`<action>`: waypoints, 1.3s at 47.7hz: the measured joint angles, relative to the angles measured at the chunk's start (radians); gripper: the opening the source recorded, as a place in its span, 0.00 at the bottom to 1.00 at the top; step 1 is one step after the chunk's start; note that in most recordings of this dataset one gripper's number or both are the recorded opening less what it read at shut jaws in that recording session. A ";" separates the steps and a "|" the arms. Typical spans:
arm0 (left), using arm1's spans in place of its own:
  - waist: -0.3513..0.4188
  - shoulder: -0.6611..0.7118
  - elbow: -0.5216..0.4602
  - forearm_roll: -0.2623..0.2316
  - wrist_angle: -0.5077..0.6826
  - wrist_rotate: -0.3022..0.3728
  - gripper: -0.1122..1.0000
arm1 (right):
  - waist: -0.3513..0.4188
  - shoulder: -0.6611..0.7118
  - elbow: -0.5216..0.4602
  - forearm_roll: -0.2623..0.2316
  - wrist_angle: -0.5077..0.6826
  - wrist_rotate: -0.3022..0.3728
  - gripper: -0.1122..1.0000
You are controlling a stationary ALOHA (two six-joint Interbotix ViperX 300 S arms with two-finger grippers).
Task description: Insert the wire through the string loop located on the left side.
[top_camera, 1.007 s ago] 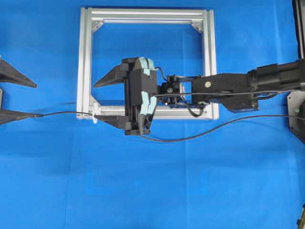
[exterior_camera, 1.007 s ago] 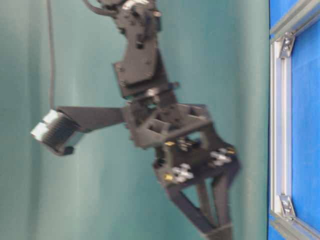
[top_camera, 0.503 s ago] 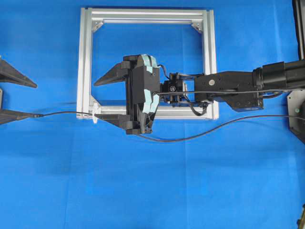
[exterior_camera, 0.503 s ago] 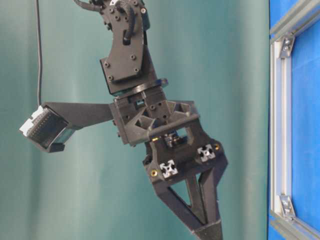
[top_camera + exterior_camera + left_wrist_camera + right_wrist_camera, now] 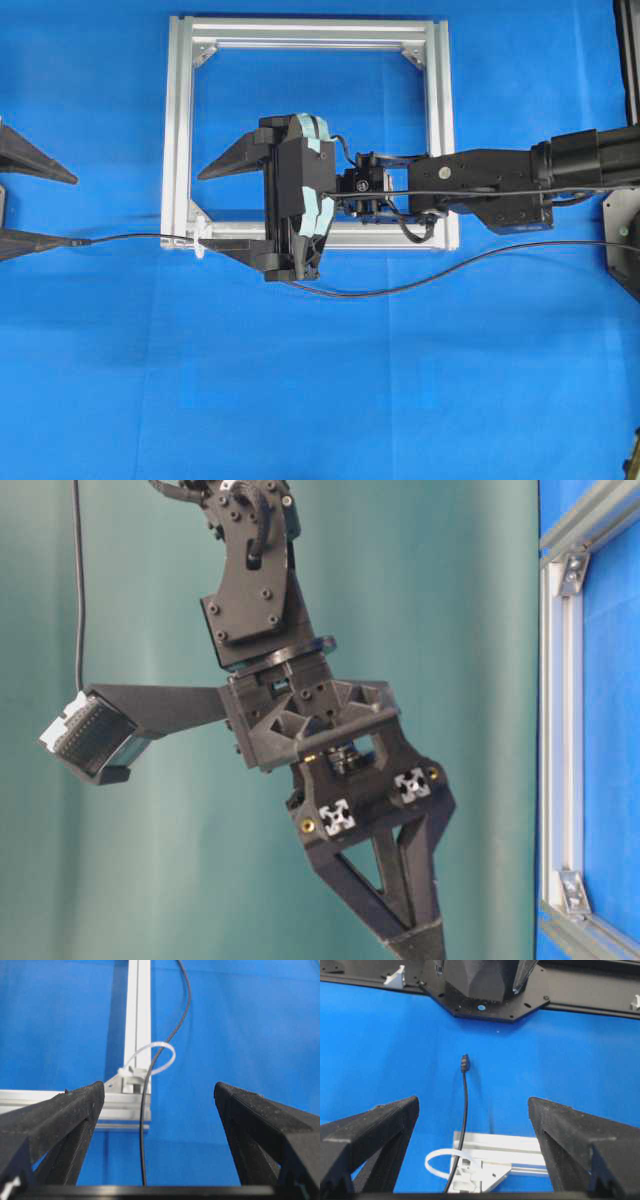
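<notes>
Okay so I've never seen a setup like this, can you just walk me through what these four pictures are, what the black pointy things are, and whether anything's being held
This is a two-armed robot working over a blue table. One picture looks straight down from above, one looks in from table level and appears turned sideways, and two come from cameras mounted on the wrists, looking out between the fingers.

The black pointy things are the fingers of the grippers. In the overhead view the right gripper reaches in from the right, and only the tips of the left gripper show at the left edge. Both stand open and hold nothing.

On the table lies a square silver aluminium frame. At its lower left corner a small white string loop sticks out. A thin black wire lies across the table and appears to pass through that loop, its plug end resting beyond it.
</notes>
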 measured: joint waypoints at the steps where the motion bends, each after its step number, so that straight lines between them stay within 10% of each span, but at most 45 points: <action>1: 0.000 0.000 0.000 -0.002 0.000 0.000 0.88 | -0.002 0.000 0.000 0.002 0.000 0.002 0.96; 62: 0.000 0.000 -0.002 0.000 0.002 0.000 0.88 | -0.002 0.000 0.008 0.014 0.000 0.002 0.96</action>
